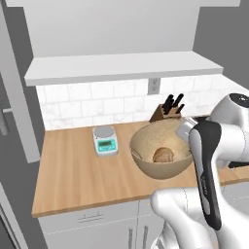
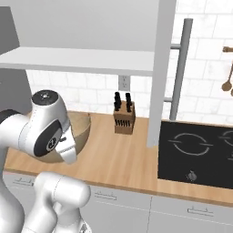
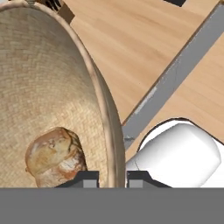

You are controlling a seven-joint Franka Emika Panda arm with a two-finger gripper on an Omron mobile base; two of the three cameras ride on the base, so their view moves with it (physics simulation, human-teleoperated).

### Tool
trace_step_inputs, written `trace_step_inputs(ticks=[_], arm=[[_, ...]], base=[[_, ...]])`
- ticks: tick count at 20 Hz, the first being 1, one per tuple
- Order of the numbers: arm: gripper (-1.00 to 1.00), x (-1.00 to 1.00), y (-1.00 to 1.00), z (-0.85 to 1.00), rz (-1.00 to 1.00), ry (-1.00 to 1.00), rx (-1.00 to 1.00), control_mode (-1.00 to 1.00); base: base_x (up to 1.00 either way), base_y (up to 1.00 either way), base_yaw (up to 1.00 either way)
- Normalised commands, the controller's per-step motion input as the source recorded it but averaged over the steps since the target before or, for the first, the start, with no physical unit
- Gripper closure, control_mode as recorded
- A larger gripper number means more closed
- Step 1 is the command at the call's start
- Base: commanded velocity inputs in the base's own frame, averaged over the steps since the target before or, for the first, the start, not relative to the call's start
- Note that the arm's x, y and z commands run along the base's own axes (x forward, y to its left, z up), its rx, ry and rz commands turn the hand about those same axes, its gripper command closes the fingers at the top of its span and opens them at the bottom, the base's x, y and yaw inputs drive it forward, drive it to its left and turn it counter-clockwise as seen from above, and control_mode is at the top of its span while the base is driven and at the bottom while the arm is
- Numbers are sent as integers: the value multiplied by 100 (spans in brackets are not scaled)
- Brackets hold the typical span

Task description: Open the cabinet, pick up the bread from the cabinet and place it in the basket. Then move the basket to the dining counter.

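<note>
One wooden worktop bears basket, scale.

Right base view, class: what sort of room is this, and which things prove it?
A kitchen: a knife block stands on the wooden worktop, beside a black hob and white tiled backsplash.

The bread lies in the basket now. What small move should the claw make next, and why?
Probably keep the claw shut on the basket rim and lift. The bread already lies inside, and the two fingertips already grip the rim between them, so the basket can likely be carried toward the dining counter.
</note>
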Motion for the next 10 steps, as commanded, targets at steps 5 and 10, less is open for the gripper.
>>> trace_step_inputs(ticks=[5, 10], arm=[[100, 0, 0, 0, 0, 0, 0, 100], [100, 0, 0, 0, 0, 0, 0, 100]], base=[[-100, -8, 0], [-100, -12, -1]])
